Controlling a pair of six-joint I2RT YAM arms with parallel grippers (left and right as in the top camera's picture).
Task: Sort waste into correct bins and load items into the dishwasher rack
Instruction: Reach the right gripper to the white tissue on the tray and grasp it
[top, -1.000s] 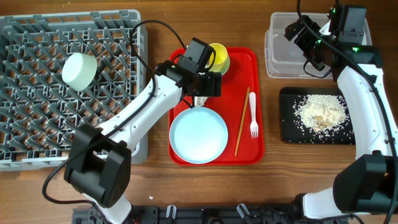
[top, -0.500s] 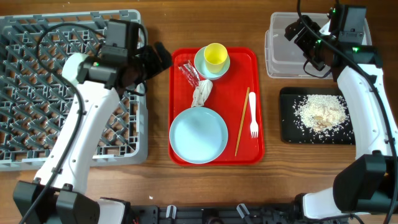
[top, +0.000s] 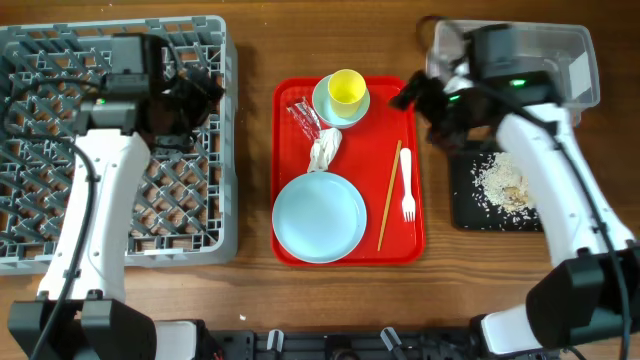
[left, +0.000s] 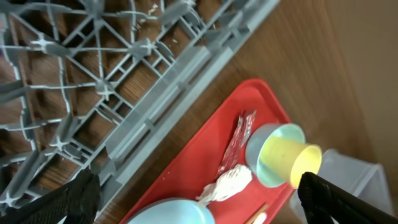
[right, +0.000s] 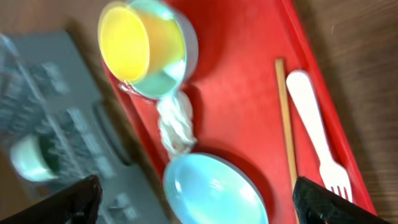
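Tabletop: left gripper, jaws apart, now over rack (nine o'clock). Right gripper, also agape, has reached red tray; next pick likely.

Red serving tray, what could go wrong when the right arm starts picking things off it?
The small yellow cup sits loose in the pale blue-green bowl; lifting the bowl may tip it out. The thin wooden chopstick lies right beside the white plastic fork, so the open right gripper could nudge both.

The red tray carries a yellow cup in a bowl, napkin, plate, chopstick and fork.
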